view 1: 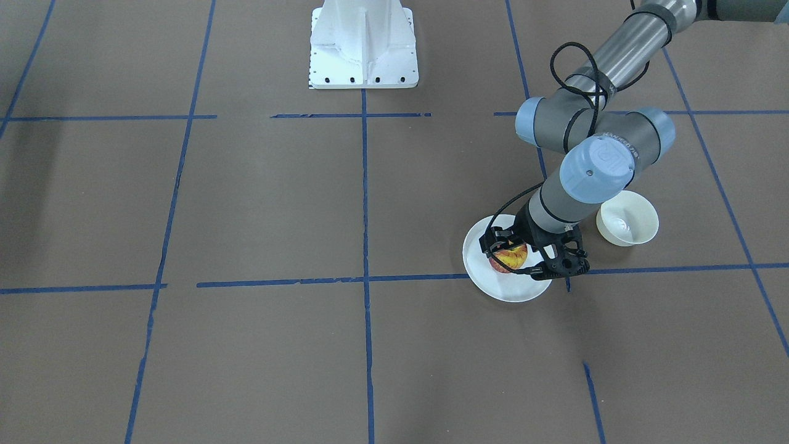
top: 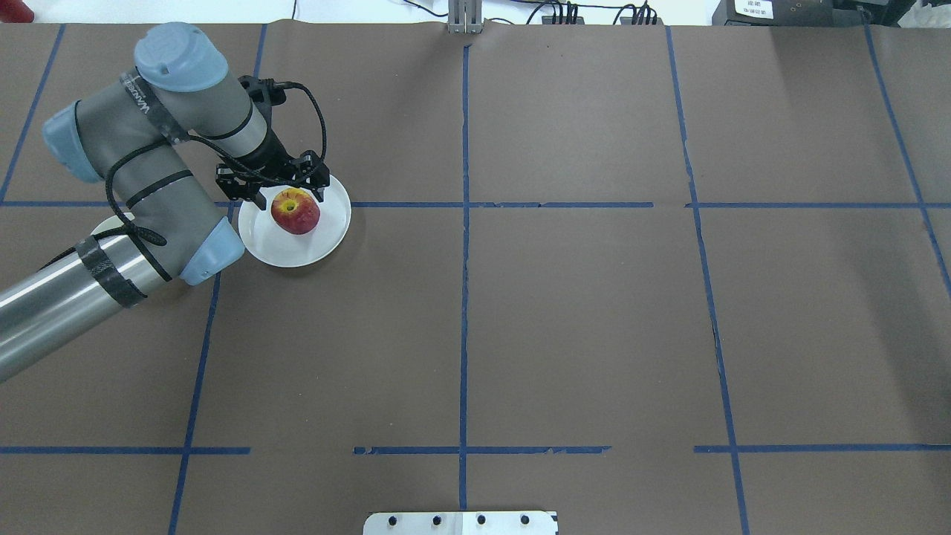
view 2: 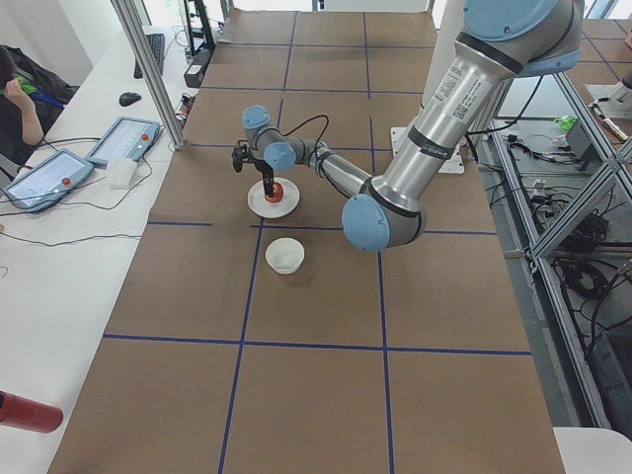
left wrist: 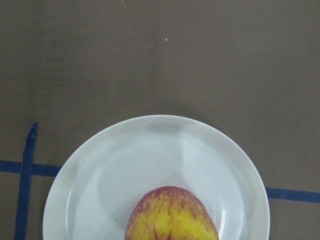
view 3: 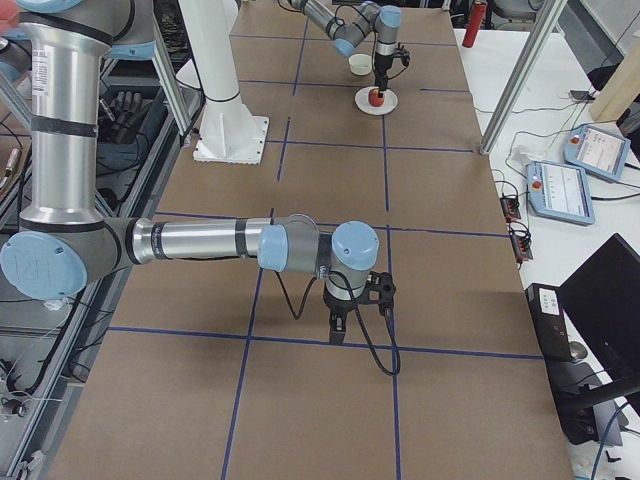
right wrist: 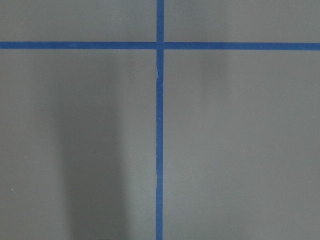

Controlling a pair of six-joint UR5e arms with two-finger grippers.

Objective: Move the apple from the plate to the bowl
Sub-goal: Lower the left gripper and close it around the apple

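Observation:
The red and yellow apple [top: 296,213] rests on the white plate [top: 297,251] at the table's left side. My left gripper [top: 288,192] is open; its two fingers stand either side of the apple's far part, close to it. The left wrist view shows the apple's top [left wrist: 171,217] on the plate [left wrist: 125,165], with no fingers in view. The front view shows the apple [view 1: 505,259] under the gripper [view 1: 508,246]. The off-white bowl [view 1: 627,217] stands empty beside the plate, mostly hidden by the arm in the overhead view. My right gripper [view 3: 355,300] hangs over bare table far away; it is open.
The brown table carries a blue tape grid [top: 464,204]. The white robot base [view 1: 363,46] stands at the table's middle edge. The left arm's elbow [top: 178,74] hangs above the bowl's area. Tablets [view 2: 118,143] lie on a side bench.

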